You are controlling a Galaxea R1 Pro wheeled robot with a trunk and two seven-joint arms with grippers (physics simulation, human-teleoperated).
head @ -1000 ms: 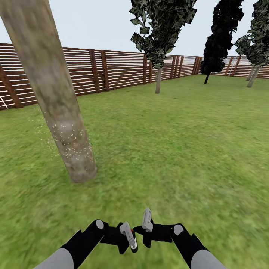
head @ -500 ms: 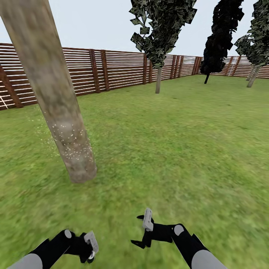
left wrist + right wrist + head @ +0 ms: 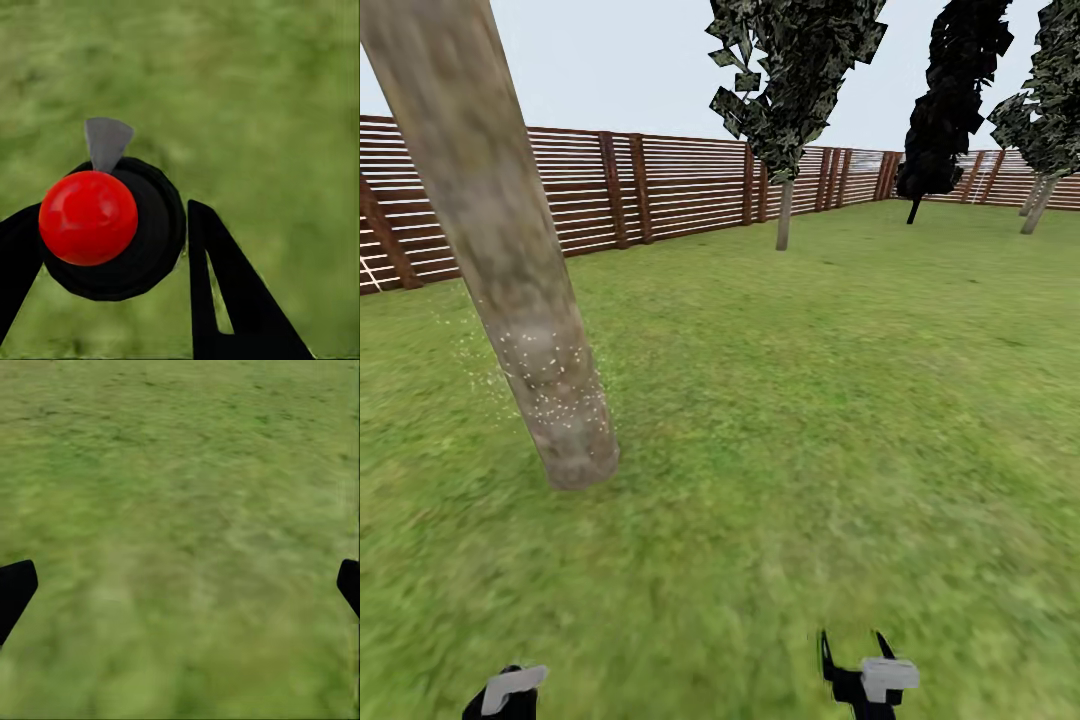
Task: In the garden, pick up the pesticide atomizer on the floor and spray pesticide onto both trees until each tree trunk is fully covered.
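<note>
while the pesticide atomizer [image 3: 112, 229] sat gripped between the two black fingers [image 3: 225, 292] of the left end effector [image 3: 105, 247], its round red cap [image 3: 88, 217] faced the left wrist camera and a small grey nozzle tip [image 3: 106, 141] stuck out past the black body. beneath it lay only blurred green grass [image 3: 262, 97]. in the head view the left end effector [image 3: 510, 692] sat at the bottom edge, low on the left, with a pale grey part showing on top.

the right end effector [image 3: 857, 655] was at the bottom edge too, further right, its two dark fingertips [image 3: 825, 650] pointing up and apart. in the right wrist view the fingertips [image 3: 15, 589] stood wide, at opposite edges, with nothing between them but grass.

ahead and to the left rose a thick mottled tree trunk [image 3: 510, 260], leaning in the view, its lower part dotted with fine pale specks [image 3: 550, 385]. a second tree [image 3: 785, 90] with a thin trunk stood further back near the brown slat fence [image 3: 660, 185], well apart from the first. darker trees [image 3: 955, 90] stood at the far right of the lawn [image 3: 840, 400].
</note>
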